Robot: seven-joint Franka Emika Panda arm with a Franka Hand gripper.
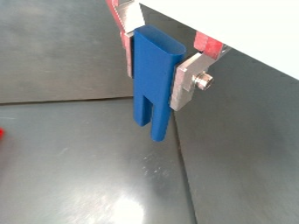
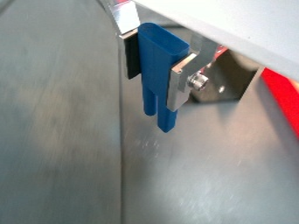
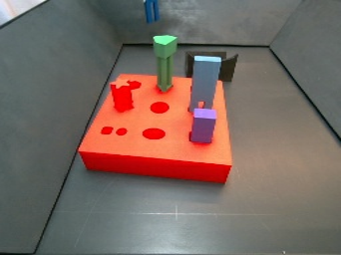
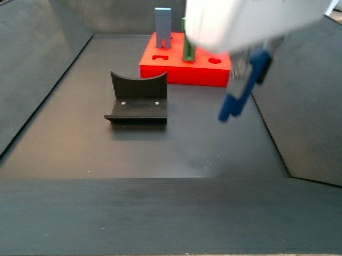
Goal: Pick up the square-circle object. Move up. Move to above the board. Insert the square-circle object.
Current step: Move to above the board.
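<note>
The square-circle object (image 1: pixel 155 83) is a dark blue piece with two prongs pointing down. My gripper (image 1: pixel 158 74) is shut on its upper part, and both wrist views show the silver fingers (image 2: pixel 181 83) pressing its two faces. It hangs well above the grey floor (image 4: pixel 241 92), clear of everything. The board (image 3: pixel 147 149) is a red slab with holes, lying on the floor away from the gripper (image 4: pixel 254 66). In a side view the blue piece (image 3: pixel 151 10) shows only at the frame's top edge, behind the board.
On the board stand a green post (image 3: pixel 164 62), a tall light-blue block (image 3: pixel 205 82), a purple block (image 3: pixel 202 126) and a small red peg piece (image 3: pixel 124 97). The dark fixture (image 4: pixel 138 98) sits on the floor beside the board. Grey walls enclose the floor.
</note>
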